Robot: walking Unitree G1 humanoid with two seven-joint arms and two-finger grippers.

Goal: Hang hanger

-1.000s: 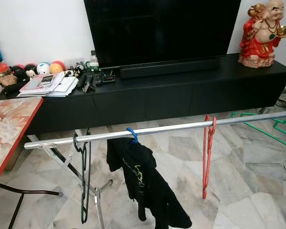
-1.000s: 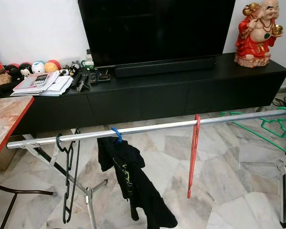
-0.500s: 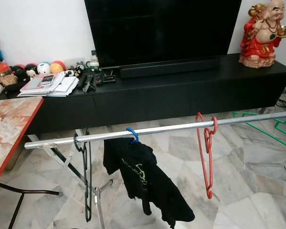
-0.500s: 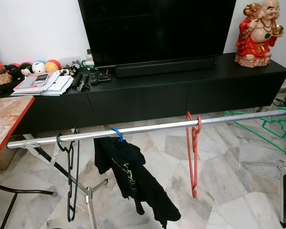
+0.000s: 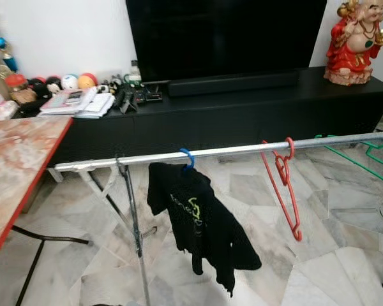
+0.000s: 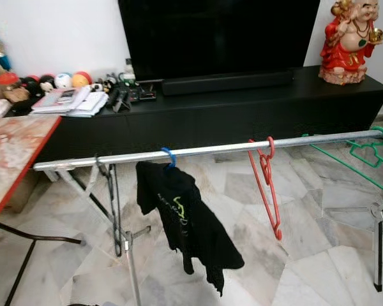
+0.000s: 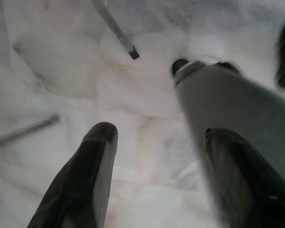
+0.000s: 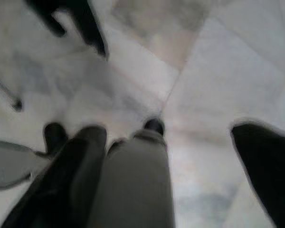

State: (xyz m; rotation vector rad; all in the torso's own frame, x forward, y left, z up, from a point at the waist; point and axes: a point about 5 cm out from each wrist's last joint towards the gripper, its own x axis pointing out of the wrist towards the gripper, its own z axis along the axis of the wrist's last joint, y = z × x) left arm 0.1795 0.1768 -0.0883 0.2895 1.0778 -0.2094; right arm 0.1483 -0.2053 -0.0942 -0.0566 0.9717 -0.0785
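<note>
**Red hanger on the rail, swinging**

Head views: the red hanger (image 5: 282, 185) hooks over the silver rail (image 5: 230, 151), right of the black shirt (image 5: 201, 223), now tilted where a second ago it hung straight; hanging looks done.

Left wrist view: left gripper (image 7: 156, 180) spread open, empty, above the floor (image 7: 61, 57).

Right wrist view: right gripper (image 8: 175, 175) open, empty.
</note>
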